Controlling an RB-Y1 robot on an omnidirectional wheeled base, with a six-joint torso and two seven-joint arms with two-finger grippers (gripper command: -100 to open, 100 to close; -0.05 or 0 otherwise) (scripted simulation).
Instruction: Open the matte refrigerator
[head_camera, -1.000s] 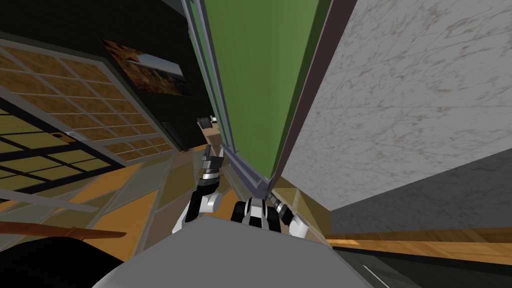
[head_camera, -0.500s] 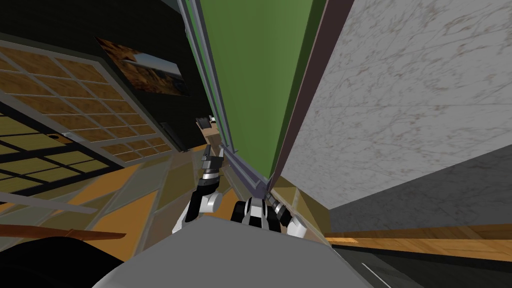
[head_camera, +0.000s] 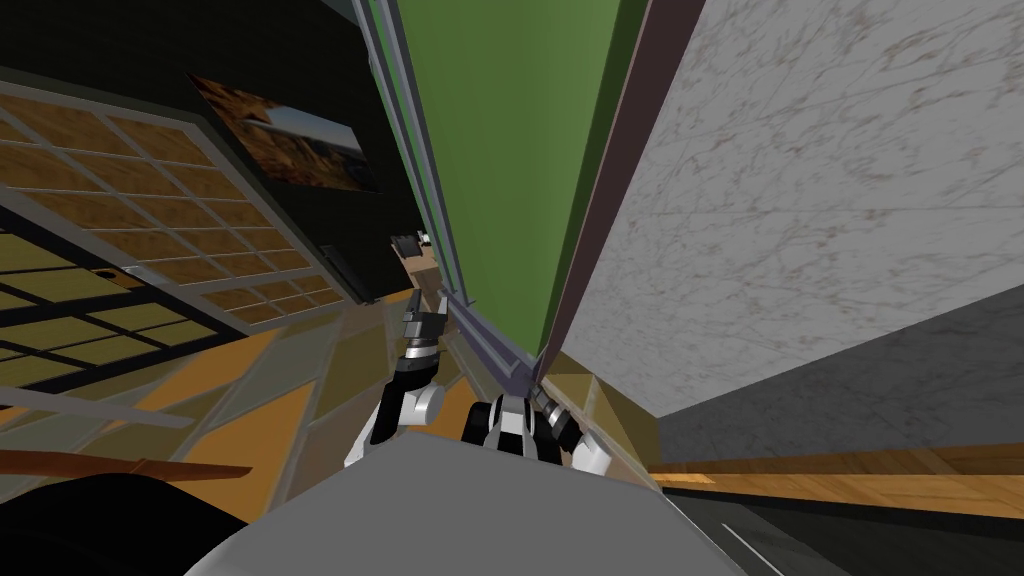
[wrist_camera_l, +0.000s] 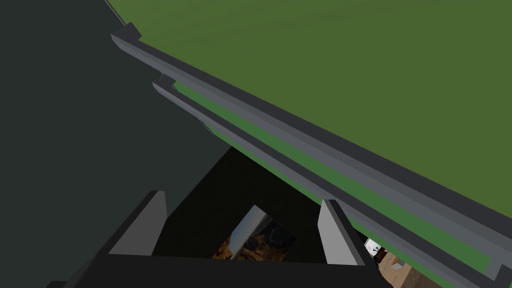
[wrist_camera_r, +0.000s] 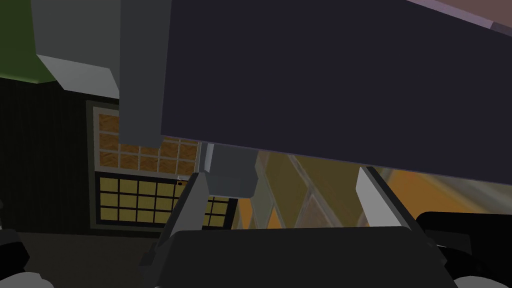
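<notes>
hovering left gripper (wrist_camera_l: 242, 197) beside the fridge (wrist_camera_l: 350, 60) handle (wrist_camera_l: 280, 130), fingers spread, right gripper (wrist_camera_r: 283, 172) too; closing now prob grabs air.

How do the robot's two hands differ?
The left hand is beside the grey handle of the green door; the right hand is at that door's lower corner. The left hand looks along the door; the right hand faces a dark flat surface. Both are open, holding nothing.

Dim renders, edges splayed; the green refrigerator door (head_camera: 500, 150) evenly lit.
</notes>
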